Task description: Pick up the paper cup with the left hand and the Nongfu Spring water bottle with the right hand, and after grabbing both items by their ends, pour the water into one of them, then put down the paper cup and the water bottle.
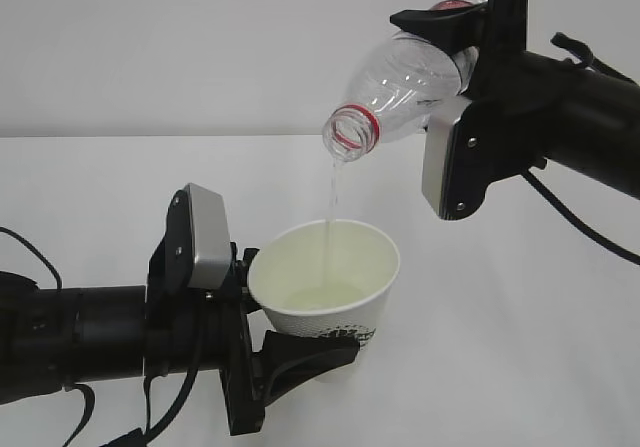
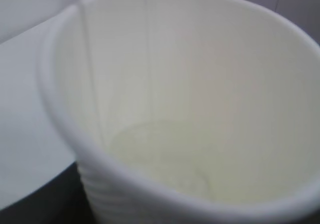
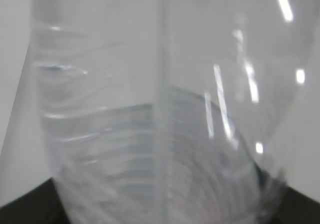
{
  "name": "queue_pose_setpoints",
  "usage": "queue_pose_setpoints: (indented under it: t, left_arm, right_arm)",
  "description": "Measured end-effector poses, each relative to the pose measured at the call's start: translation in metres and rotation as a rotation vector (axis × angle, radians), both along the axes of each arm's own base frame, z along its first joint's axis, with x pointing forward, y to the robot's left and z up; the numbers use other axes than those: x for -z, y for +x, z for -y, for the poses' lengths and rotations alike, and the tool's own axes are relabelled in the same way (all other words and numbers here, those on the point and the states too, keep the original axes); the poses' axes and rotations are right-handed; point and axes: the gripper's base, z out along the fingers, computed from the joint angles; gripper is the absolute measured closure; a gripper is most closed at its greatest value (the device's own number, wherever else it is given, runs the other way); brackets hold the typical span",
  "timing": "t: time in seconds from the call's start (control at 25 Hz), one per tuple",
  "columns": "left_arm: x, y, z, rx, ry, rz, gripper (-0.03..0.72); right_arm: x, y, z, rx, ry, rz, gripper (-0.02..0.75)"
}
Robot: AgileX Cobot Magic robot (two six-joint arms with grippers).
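Observation:
My left gripper [image 1: 290,342] is shut on the paper cup [image 1: 335,302], holding it upright above the table near the lower middle; a dark logo shows on its side. My right gripper [image 1: 452,62] is shut on the Nongfu Spring water bottle [image 1: 405,92], tipped neck-down to the left with its open mouth above the cup. A thin stream of water [image 1: 331,192] falls from the mouth into the cup, where a pale pool [image 1: 320,295] lies. The left wrist view is filled by the cup's cream inside [image 2: 200,98] with the stream [image 2: 148,48]. The bottle's clear ribbed wall [image 3: 150,134] fills the right wrist view.
A white table [image 1: 520,347] spreads under both arms, with a plain pale wall [image 1: 200,47] behind. Black cables [image 1: 580,222] hang from the right arm and trail by the left arm at the lower left.

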Motion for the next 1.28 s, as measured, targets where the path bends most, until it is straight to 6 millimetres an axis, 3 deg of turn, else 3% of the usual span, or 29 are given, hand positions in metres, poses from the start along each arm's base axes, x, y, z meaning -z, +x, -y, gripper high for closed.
queue_pose_setpoints:
  t: [1.28]
  left_arm:
    - [0.0000,0.0000,0.0000,0.000,0.000,0.000,0.193]
  right_arm:
    - [0.0000,0.0001,0.0001,0.001,-0.016,0.013,0.263]
